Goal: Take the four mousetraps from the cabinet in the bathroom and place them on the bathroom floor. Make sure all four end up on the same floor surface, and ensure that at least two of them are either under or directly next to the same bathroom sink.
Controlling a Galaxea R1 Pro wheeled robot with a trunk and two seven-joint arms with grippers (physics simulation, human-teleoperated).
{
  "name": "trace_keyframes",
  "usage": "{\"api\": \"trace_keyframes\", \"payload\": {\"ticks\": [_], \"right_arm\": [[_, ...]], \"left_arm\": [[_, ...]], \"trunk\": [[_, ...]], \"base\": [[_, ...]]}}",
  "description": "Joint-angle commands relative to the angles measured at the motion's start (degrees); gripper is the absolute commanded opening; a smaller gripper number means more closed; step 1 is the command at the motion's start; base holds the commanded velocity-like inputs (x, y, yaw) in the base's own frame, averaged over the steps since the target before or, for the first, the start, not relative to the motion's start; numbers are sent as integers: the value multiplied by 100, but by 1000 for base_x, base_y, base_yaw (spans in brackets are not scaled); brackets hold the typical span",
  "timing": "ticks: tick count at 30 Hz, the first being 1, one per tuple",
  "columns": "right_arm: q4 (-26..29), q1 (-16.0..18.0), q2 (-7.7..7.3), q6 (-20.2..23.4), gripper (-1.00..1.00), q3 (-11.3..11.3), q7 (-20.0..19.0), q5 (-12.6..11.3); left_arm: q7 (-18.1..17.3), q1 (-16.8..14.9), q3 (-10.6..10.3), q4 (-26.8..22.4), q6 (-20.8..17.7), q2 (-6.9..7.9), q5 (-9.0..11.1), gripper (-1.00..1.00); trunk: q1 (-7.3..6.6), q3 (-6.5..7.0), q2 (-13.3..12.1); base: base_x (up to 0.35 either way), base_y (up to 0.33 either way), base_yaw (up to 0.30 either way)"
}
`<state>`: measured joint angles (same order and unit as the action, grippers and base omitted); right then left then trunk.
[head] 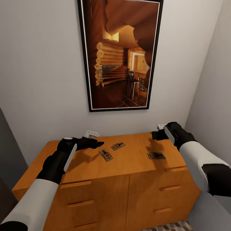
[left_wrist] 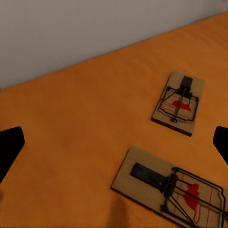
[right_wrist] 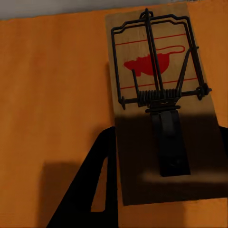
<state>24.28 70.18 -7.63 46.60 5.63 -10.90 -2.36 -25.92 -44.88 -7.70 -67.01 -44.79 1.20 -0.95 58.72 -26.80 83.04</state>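
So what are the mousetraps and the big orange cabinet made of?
The mousetraps look like pale matte wood boards with dark metal wire springs, plus a red printed mouse. The cabinet looks like smooth orange-brown wood, though no grain shows, so it could be painted or laminate.

3 tan mousetraps [head: 106,155] flat on orange-brown cabinet [head: 134,157] top, apart.

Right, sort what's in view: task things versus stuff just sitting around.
For the job:
- three mousetraps on the cabinet top: middle one, one behind it, right one
- a strip of patterned bathroom floor

Just around:
- framed picture on the wall
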Motion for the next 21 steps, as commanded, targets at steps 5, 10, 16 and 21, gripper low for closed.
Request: {"api": "trace_keyframes", "payload": {"ticks": [5, 10, 16, 21], "right_arm": [[16, 4, -140, 45, -100, 64, -53, -21], [41, 4, -389, 176, -100, 87, -226, -30], [105, 4, -840, 641, -100, 115, -956, 22], [128, 5, -1304, 771, -100, 130, -1698, 293]], "left_arm": [[-17, -5, -10, -8, -22, -2, -11, 100], [-18, -3, -11, 0, -15, -5, -11, 100], [-18, -4, -12, 10, -11, -5, -11, 100], [-18, -3, -9, 18, -5, -10, -11, 100]], "trunk": [[1, -7, 3], [1, -7, 3], [1, -7, 3], [1, -7, 3]], "base": [[59, 10, 0], [13, 2, 0], [3, 0, 0], [0, 0, 0]]}}
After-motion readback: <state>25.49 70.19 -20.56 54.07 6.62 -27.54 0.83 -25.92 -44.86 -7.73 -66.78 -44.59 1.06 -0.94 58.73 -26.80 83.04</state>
